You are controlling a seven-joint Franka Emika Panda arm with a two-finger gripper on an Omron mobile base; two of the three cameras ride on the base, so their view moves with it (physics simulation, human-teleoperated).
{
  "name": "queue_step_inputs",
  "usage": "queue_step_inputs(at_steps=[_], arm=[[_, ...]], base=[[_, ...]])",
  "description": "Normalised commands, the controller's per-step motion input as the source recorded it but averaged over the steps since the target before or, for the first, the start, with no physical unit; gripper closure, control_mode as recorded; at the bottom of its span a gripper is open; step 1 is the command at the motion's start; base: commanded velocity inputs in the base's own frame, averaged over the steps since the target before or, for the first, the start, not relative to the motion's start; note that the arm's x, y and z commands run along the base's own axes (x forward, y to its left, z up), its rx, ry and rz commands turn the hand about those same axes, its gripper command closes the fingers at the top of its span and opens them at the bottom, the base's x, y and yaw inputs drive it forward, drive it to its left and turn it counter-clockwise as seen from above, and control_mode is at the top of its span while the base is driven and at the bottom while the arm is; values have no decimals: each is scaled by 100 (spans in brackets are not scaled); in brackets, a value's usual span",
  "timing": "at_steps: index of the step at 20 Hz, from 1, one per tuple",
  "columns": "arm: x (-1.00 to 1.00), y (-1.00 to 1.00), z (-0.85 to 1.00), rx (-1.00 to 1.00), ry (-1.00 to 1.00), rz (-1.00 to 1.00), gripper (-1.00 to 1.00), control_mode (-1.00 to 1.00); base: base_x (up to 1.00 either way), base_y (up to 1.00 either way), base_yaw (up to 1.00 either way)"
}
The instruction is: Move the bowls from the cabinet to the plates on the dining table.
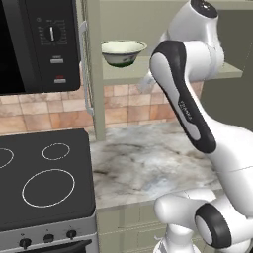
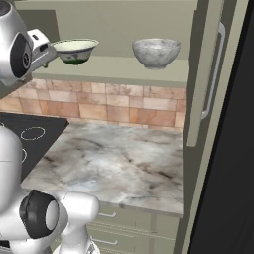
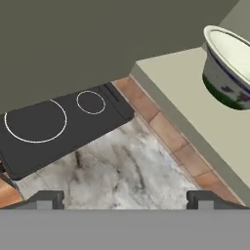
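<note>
Gripper (image 3: 125, 197) jaws stand wide apart with nothing between them; in the hand view its two dark fingertips (image 3: 45, 199) rise far apart at the bottom edge, over the marble worktop (image 3: 122, 168) and the black stove (image 3: 58, 122). From the right base view the hand sits up at shelf height, just left of the cream bowl (image 2: 75, 50), close to its rim but whether it touches cannot be told. That cream bowl stands upright on the cabinet shelf (image 2: 119, 69), with a dark green band low on its outside; in the hand view it shows at the upper right, on the pale shelf, with a little coloured pattern on its wall. From the left base view the same bowl (image 1: 123, 52) rests on the shelf just left of the arm's (image 1: 185, 108) upper link.

Well to its right on the same shelf stands the grey stone-like bowl (image 2: 156, 52), also upright, apart from the cream one. Both are inside the open sage-green cabinet, whose door (image 2: 208, 74) hangs open at the right with a long silver handle (image 2: 214, 74). Below the shelf runs a wall of reddish-tan tiles (image 2: 99, 104), and under that the veined marble worktop beside the stove. A black microwave (image 1: 39, 44) with a dial sits at the upper left of the left base view
</note>
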Motion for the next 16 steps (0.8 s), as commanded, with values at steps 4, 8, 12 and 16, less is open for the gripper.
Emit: queue_step_inputs(at_steps=[4, 8, 12, 16], arm=[[26, -27, 0, -20, -20, 6, -100, -100], [46, -1, 0, -15, -9, 3, -100, -100], [54, 2, 0, -9, 0, 0, -100, -100], [55, 5, 0, -6, 0, 0, -100, -100]], base=[[0, 0, 0], [0, 0, 0], [0, 0, 0], [0, 0, 0]])
